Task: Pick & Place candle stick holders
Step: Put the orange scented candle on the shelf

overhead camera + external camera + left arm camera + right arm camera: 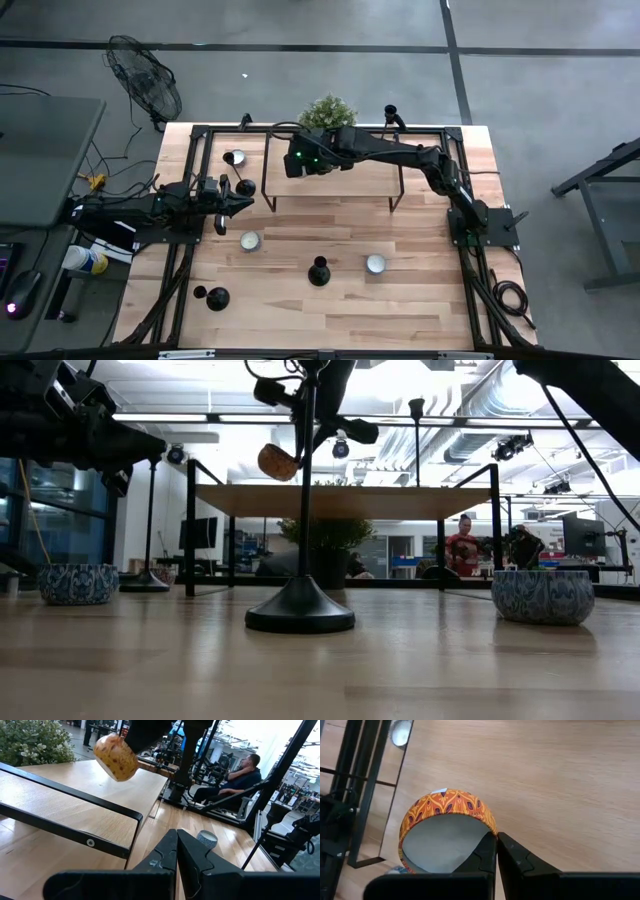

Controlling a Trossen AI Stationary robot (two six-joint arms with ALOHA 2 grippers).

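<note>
Black candle stick holders stand on their round bases on the wooden table: one at the middle (318, 272) (300, 610), one near the front left (217, 298), one beside my left gripper (245, 187). My right gripper (496, 837) (296, 165) hangs over the raised shelf (330, 185), shut on an orange patterned candle tin (445, 827) (278, 460). My left gripper (177, 834) (244, 203) waits shut at the table's left, pointing level, holding nothing. My right gripper pinches the orange tin's rim (490, 831) at one spot, one finger over the white inside and one outside the wall. The fingers slant down from the table's right. The tin hangs tilted below them, its open side toward the wrist, clear of the shelf top (75, 785).
Blue patterned tins sit on the table at left (77, 583) (249, 240) and right (543, 596) (375, 263), another to the left of the shelf. A potted plant (327, 110) stands at the far edge. People show in the room beyond (240, 775).
</note>
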